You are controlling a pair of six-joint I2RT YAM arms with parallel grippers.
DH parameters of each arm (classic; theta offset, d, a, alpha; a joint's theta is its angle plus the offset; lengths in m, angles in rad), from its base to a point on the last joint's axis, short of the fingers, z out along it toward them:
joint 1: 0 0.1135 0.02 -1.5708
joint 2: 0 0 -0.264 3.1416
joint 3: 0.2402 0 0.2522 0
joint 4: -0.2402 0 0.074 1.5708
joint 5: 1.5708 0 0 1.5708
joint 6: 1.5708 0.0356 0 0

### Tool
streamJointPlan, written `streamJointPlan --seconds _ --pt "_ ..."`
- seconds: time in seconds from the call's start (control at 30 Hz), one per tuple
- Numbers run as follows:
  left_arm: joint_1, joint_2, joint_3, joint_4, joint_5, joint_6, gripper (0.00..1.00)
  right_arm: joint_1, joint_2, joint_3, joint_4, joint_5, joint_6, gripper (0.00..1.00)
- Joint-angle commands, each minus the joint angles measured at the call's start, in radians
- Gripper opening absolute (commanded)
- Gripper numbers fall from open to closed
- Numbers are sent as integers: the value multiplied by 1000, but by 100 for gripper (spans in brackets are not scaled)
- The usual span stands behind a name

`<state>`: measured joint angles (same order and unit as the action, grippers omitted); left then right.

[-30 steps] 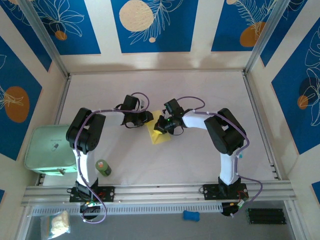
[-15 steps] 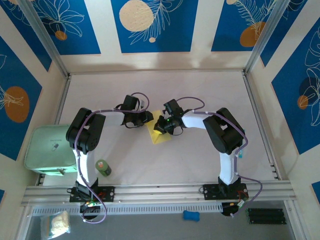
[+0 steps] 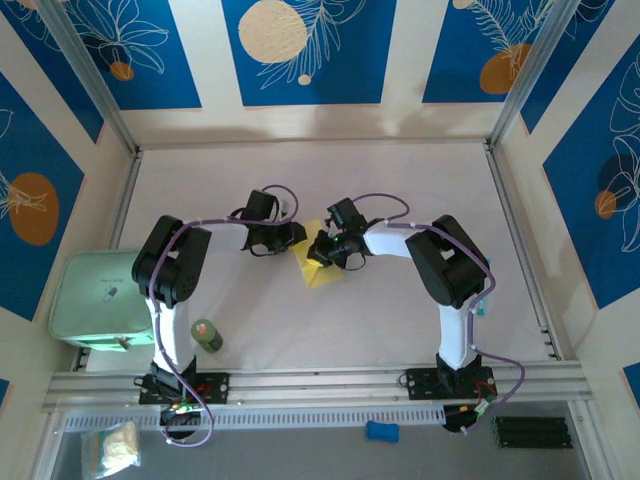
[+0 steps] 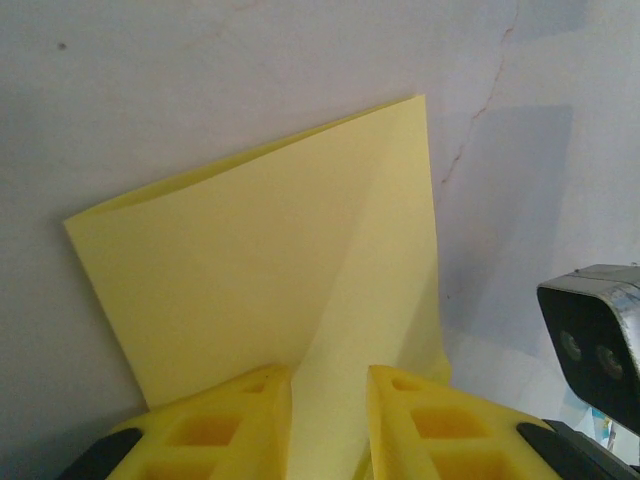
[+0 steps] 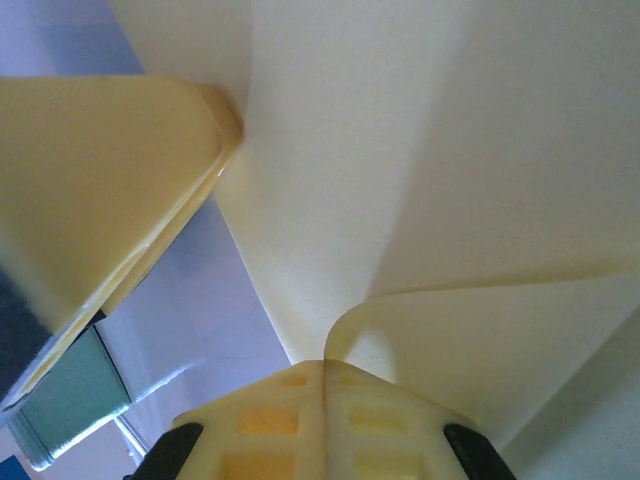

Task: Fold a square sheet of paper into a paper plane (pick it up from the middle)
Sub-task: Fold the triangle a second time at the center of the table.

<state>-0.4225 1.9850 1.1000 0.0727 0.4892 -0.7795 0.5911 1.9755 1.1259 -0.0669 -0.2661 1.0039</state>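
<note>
The square sheet of paper [image 3: 318, 268], partly folded, lies mid-counter [image 3: 400, 180] between both arms. The right end effector [image 5: 324, 365] is pressed together, pinching a curled flap of the sheet [image 5: 400, 150]. The left end effector [image 4: 328, 375] stands narrowly spread over the near edge of the sheet [image 4: 260, 250].

Hazards:
- If the right arm pulls while the left tips bear down, the thin paper is likely to tear.
- An uneven pull would probably skew the crease.
- A loose pinch could let the flap spring flat.
</note>
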Motion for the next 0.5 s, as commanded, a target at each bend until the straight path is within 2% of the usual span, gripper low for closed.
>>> streamJointPlan --seconds 0.0,0.47 --pt "4 45 -32 -43 -8 -4 27 -7 25 17 -9 -7 20 0" --pt "4 48 -37 -37 -10 -10 27 -9 38 25 -6 -8 20 0"
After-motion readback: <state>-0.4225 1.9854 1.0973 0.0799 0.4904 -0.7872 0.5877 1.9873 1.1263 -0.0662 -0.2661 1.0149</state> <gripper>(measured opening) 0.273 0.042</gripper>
